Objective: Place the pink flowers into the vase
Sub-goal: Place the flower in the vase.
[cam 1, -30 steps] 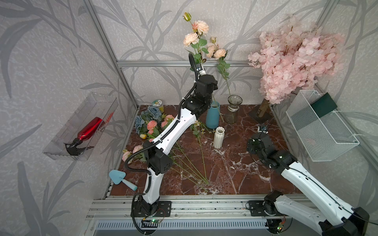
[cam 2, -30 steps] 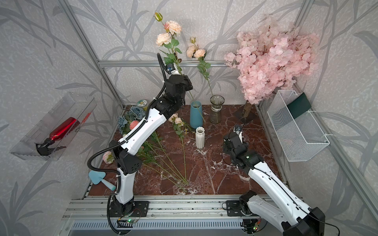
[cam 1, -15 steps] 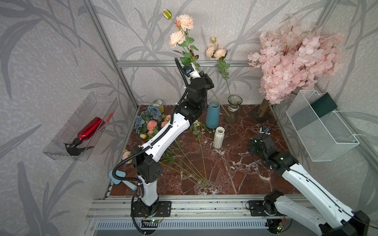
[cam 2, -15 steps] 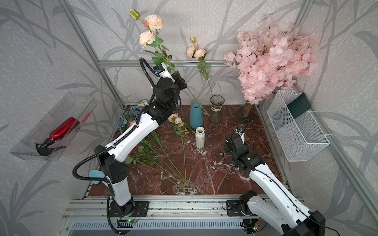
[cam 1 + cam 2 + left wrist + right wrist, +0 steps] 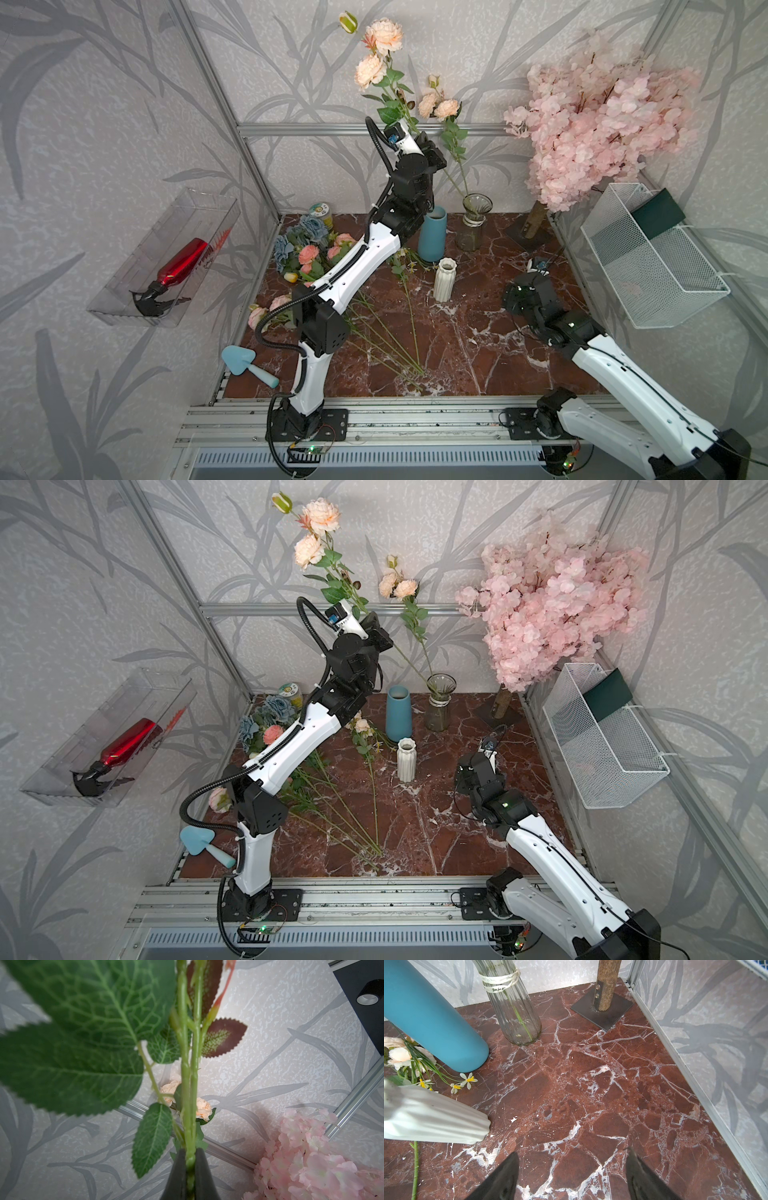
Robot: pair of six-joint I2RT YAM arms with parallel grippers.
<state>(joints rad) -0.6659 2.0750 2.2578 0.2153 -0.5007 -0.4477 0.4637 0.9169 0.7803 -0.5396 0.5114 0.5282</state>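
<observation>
Left gripper (image 5: 190, 1163), pinched tight on the pink flowers (image 5: 384, 35), has tilted them back, so the stem foot now sits near the glass vase (image 5: 477, 205) mouth; right gripper (image 5: 572, 1152) gapes empty

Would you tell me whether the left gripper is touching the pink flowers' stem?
Touching: the left wrist view shows the left gripper shut on the stem of the pink flowers.

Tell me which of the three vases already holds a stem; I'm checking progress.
The clear glass vase: a green stem stands inside. The blue vase and white ribbed vase show none.
</observation>
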